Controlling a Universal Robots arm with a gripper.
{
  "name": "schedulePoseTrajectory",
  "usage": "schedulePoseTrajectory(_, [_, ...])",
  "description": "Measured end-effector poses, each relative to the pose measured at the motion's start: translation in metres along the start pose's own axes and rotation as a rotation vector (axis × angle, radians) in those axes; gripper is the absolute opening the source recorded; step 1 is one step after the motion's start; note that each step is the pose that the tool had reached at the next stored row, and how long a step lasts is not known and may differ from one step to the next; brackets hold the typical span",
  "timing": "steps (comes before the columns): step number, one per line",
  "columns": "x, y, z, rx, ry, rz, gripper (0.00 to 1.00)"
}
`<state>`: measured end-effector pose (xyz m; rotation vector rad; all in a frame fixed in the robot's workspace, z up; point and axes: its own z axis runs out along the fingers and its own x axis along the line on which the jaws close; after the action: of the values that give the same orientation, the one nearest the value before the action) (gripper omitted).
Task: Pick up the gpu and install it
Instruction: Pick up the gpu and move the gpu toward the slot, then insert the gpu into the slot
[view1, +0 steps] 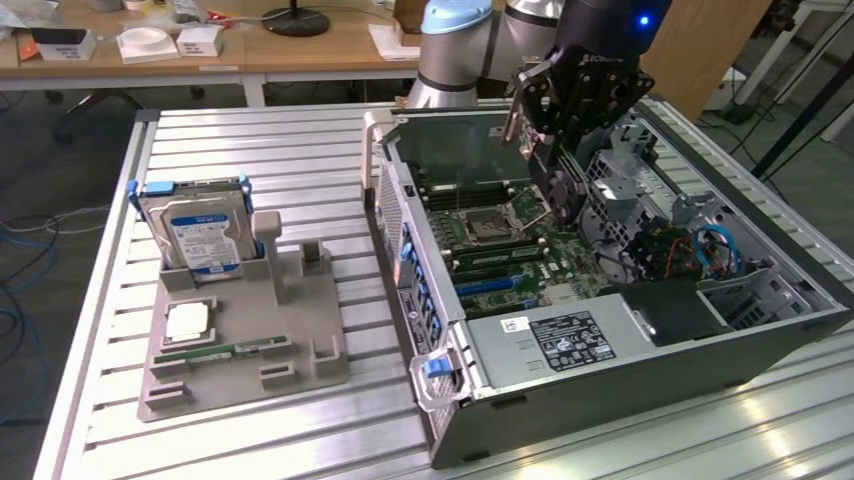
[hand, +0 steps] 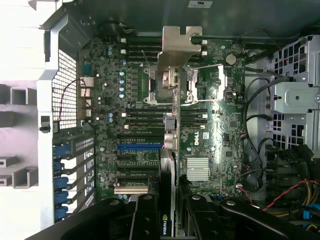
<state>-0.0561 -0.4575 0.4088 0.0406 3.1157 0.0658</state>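
Note:
My gripper (view1: 547, 140) hangs over the open computer case (view1: 400, 210) and is shut on the gpu (view1: 551, 192). The card hangs down, edge-on, above the motherboard (view1: 497, 240). In the wrist view, the gpu (hand: 171, 125) runs away from my gripper (hand: 170, 222) as a thin edge. Its silver bracket (hand: 177, 45) is at the far end, and a green logo shows between the black fingers (hand: 145, 220). Under it lies the motherboard (hand: 140, 100), with a blue slot (hand: 140, 146) and other expansion slots just beside the card's edge. The card stays above the board, not seated.
A grey holder tray (view1: 300, 375) on the slatted metal table (view1: 267, 150) carries a hard drive (view1: 200, 232), a green RAM stick (view1: 220, 352) and a processor chip (view1: 187, 320). Inside the case are the power supply (view1: 567, 340), drive cage and cables (view1: 707, 245). Desks stand behind.

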Motion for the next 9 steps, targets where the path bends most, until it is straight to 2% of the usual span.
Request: schedulePoseTrajectory(9, [0.0000, 0.0000, 0.0000, -0.0001, -0.0001, 0.000, 0.26])
